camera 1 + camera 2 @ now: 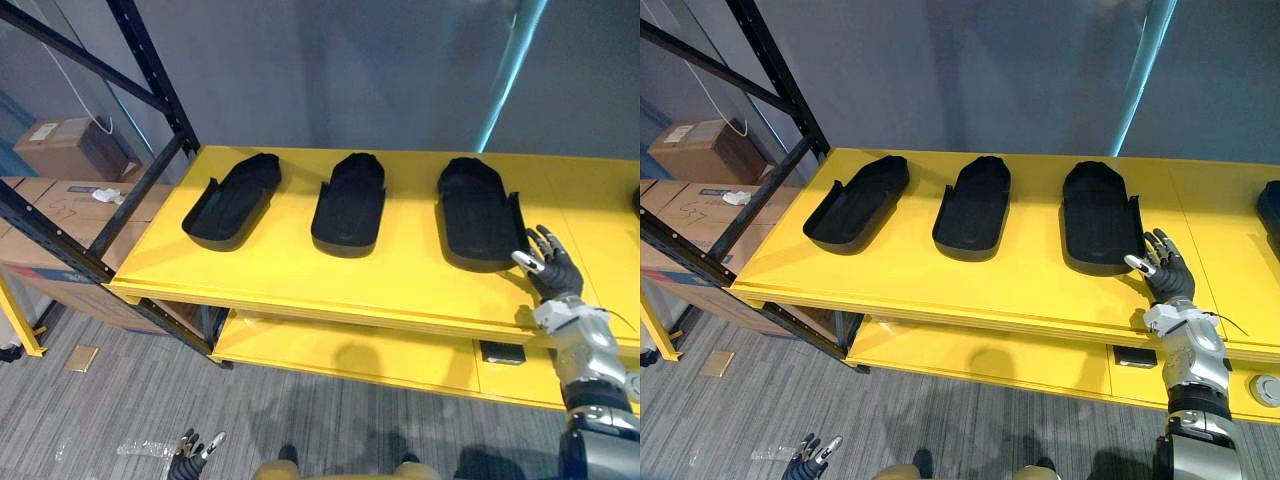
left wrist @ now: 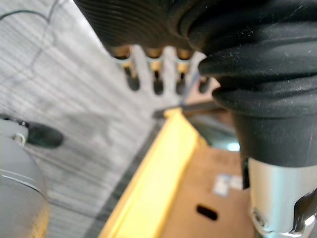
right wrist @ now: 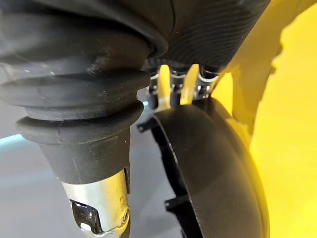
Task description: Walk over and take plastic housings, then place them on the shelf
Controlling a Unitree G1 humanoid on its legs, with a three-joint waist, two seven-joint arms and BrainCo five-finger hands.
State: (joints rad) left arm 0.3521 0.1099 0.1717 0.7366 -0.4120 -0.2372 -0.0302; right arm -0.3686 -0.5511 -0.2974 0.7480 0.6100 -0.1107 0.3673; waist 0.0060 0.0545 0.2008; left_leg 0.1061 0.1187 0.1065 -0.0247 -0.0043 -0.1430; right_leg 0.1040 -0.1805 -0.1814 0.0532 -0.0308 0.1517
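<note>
Rightward, a fourth housing (image 1: 1271, 213) lies cut off on the shelf (image 1: 1040, 290).

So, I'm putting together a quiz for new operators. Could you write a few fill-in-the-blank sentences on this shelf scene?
1. The shelf that bears the black housings is coloured ____.
2. Of the three housings fully in view, the right hand is beside the ____ one.
3. The left hand hangs low above the grey ____.
4. The cardboard boxes stand to the shelf's ____.

Missing words: yellow; rightmost; floor; left.
</note>
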